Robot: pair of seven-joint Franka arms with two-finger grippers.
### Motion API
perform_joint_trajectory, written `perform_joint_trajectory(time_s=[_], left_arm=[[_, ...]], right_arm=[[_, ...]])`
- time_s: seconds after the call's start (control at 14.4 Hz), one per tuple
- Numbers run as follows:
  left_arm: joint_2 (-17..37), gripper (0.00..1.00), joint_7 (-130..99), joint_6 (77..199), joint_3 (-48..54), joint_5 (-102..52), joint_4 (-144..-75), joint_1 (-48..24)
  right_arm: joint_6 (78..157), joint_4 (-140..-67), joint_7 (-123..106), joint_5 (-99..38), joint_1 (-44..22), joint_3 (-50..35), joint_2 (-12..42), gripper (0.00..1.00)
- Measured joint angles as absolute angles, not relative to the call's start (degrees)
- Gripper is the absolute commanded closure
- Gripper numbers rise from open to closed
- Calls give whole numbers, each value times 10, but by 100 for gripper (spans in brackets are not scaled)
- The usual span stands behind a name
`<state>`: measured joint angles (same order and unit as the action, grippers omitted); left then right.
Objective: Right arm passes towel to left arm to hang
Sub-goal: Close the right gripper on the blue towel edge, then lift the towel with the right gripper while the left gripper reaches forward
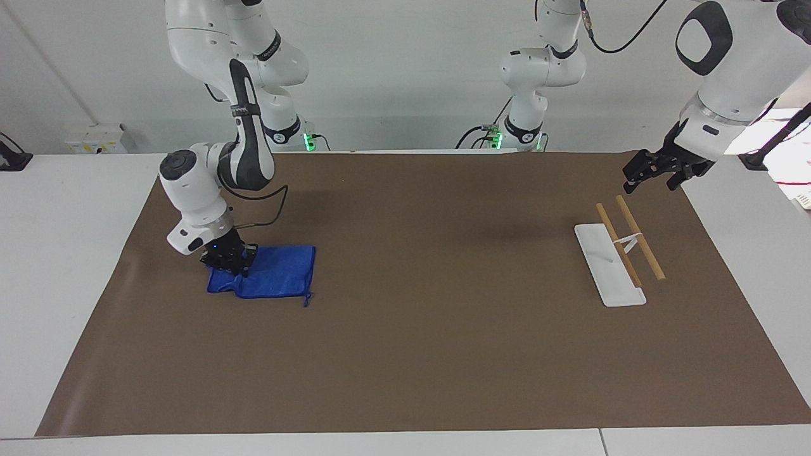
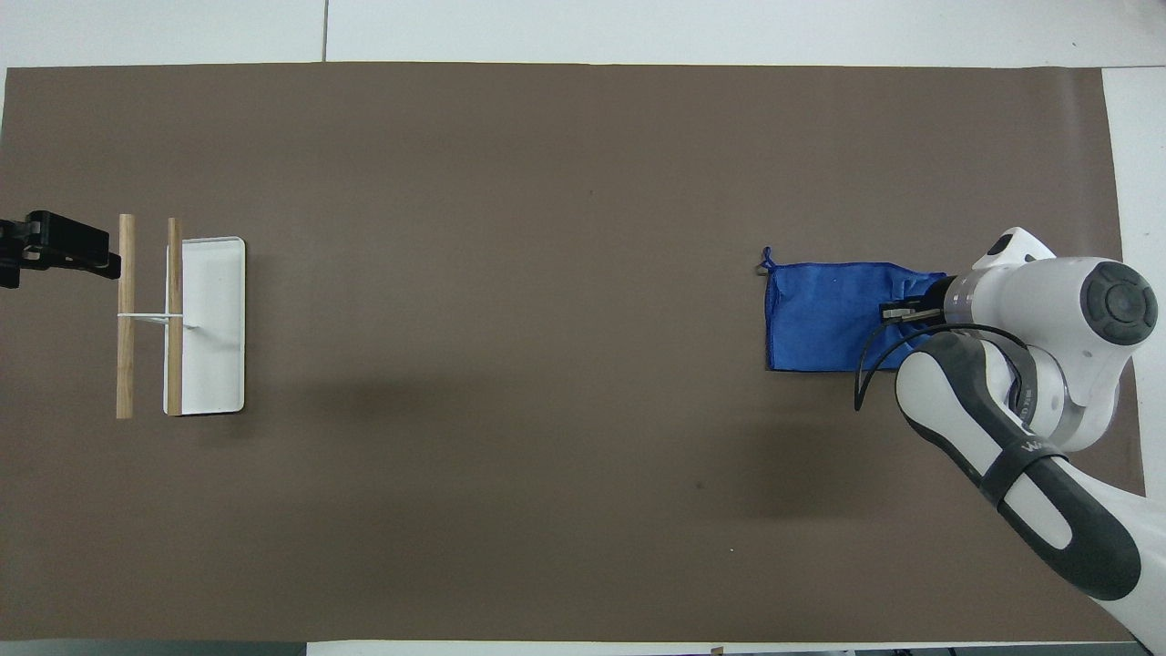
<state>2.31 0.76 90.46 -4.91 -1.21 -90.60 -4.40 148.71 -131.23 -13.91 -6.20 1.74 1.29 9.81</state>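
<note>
The bright blue towel [image 1: 274, 273] [image 2: 824, 314] lies on the brown mat toward the right arm's end of the table, with its loop tag [image 1: 308, 296] [image 2: 765, 262] at a corner. My right gripper [image 1: 229, 261] [image 2: 897, 312] is shut on the towel's end, bunching the cloth there. My left gripper [image 1: 659, 171] [image 2: 55, 248] hangs in the air over the mat's edge, beside the wooden rods of the rack [image 1: 630, 246] [image 2: 146, 314], and waits.
The rack has a white base tray [image 1: 605, 266] [image 2: 214, 323] and two wooden rods on a thin white stand, toward the left arm's end. The brown mat [image 1: 418, 316] [image 2: 510, 364] covers most of the table.
</note>
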Motion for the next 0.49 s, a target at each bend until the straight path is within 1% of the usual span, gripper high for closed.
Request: perform_joint_trajectory(time_s=[0.07,0.21,0.49], left_arm=[[23,0,8,905,-49,-12,-906,-44],[23,0,8,905,-49,-12,-906,-44],[23,0,8,905,-49,-12,-906,-44]], right_arm=[[1478,-1307,-139,-62,17,13,98,100],[1433,-1278,-135,-63,15,12,98,100],[1291,-1163,-64,-65,-17,11,91,100]])
